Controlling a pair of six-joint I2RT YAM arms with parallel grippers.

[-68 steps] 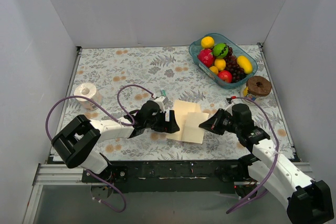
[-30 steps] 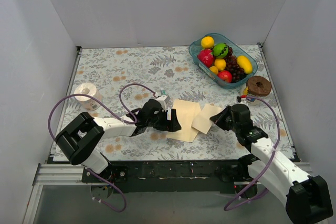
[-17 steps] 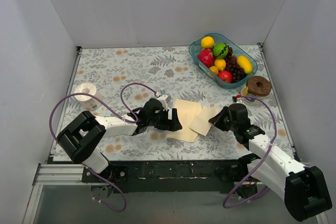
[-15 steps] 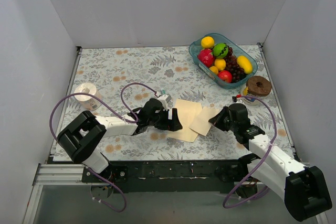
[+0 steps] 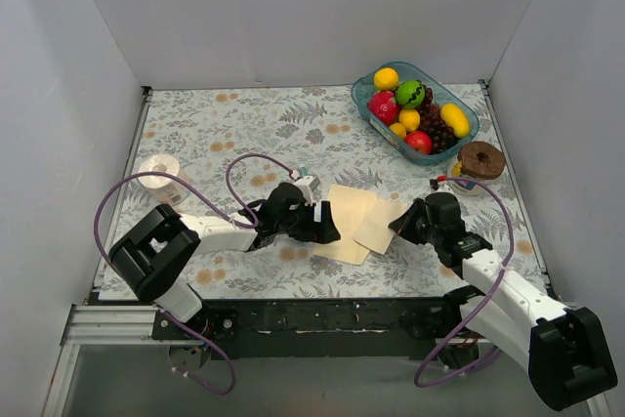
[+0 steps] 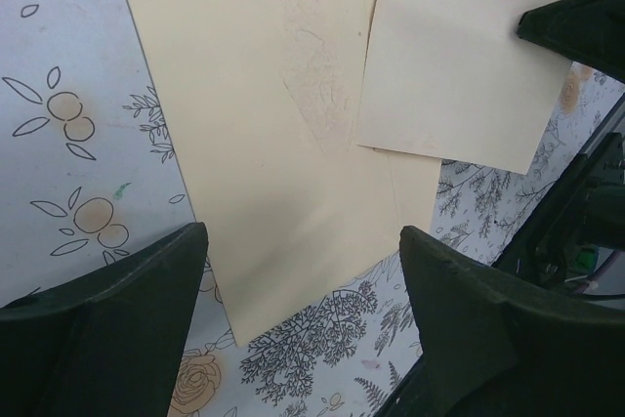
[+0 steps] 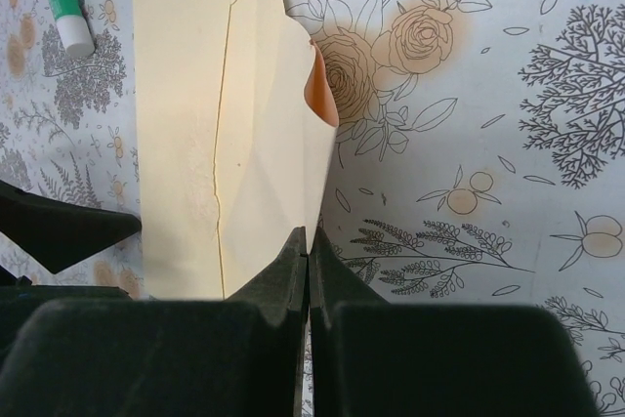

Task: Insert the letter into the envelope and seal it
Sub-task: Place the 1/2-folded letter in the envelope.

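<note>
The pale cream envelope [image 5: 340, 223] lies flat at the table's near middle, also seen in the left wrist view [image 6: 264, 144]. The smaller peach letter [image 5: 379, 226] overlaps its right edge. My right gripper [image 5: 396, 226] is shut on the letter's right edge. In the right wrist view the jaws [image 7: 308, 233] pinch the letter [image 7: 278, 163], which curls up and shows a salmon underside, with the envelope [image 7: 181, 134] beyond it. My left gripper [image 5: 320, 228] stands open at the envelope's left side. Its fingers straddle the envelope's near corner [image 6: 301, 241] and hold nothing.
A blue tray [image 5: 358, 97] of fruit sits at the back right. A brown-lidded jar [image 5: 479, 159] stands just behind the right arm. A glue stick [image 5: 305, 176] lies behind the left gripper. A tape roll [image 5: 163, 175] rests at the left.
The right gripper has drawn the letter rightward off the envelope, then settled it lower, overlapping only the envelope's right edge. The left gripper has barely moved.
</note>
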